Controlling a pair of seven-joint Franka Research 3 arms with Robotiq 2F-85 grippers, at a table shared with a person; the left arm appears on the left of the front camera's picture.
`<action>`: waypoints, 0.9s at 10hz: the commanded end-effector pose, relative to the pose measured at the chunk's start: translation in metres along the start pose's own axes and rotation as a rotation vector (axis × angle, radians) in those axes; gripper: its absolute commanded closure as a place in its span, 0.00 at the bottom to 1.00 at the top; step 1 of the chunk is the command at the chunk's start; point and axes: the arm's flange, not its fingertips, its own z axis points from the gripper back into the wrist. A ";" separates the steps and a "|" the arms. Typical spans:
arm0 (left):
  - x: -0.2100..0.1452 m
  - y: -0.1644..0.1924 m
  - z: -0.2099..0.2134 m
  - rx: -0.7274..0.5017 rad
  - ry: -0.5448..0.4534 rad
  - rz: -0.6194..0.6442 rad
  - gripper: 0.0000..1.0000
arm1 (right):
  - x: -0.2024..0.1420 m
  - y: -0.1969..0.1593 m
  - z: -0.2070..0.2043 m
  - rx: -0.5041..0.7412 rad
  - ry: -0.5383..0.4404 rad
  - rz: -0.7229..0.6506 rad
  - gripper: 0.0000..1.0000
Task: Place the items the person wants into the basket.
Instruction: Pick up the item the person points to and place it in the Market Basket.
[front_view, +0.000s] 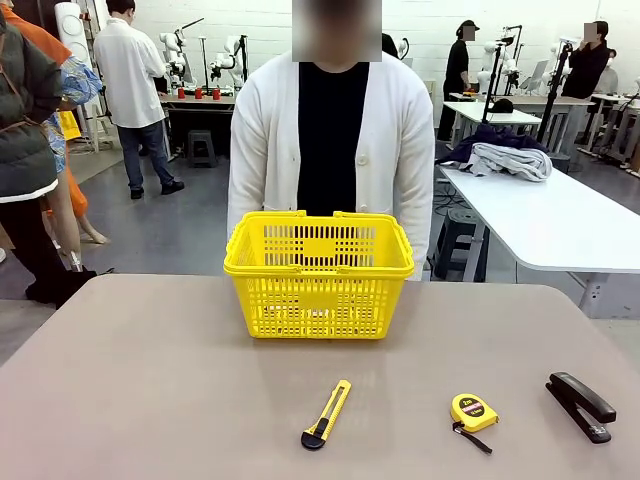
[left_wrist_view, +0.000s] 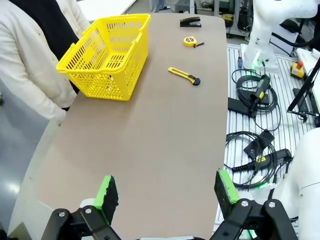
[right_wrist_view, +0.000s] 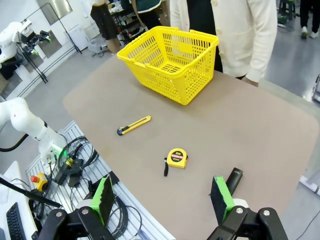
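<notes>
1. Wide open on the left gripper (left_wrist_view: 166, 190); nothing held in it; bare table (left_wrist_view: 150, 150) under it.
2. Far ahead and off to its left, the yellow basket (left_wrist_view: 107, 75), right by the person (left_wrist_view: 30, 55).
3. Wide open on the right gripper (right_wrist_view: 162, 195) too; nothing held.
4. Peeking out just past its right finger (right_wrist_view: 219, 192), the black stapler (right_wrist_view: 234, 176); a bit ahead, between the fingers, the round tape measure (right_wrist_view: 176, 157); farther and to the left, the yellow knife (right_wrist_view: 134, 125); far ahead, the basket.

The person (front_view: 330, 140) wears a white buttoned cardigan (front_view: 262, 150) over a black top (front_view: 333, 120).
</notes>
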 end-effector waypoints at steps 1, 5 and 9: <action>-0.002 0.000 0.002 -0.004 0.002 -0.024 0.00 | 0.001 0.000 -0.002 0.022 -0.014 0.013 0.00; -0.002 0.000 0.002 -0.004 0.002 -0.024 0.00 | 0.001 0.000 -0.002 0.022 -0.014 0.013 0.00; -0.002 0.000 0.002 -0.004 0.002 -0.024 0.00 | 0.001 0.000 -0.002 0.022 -0.014 0.013 0.00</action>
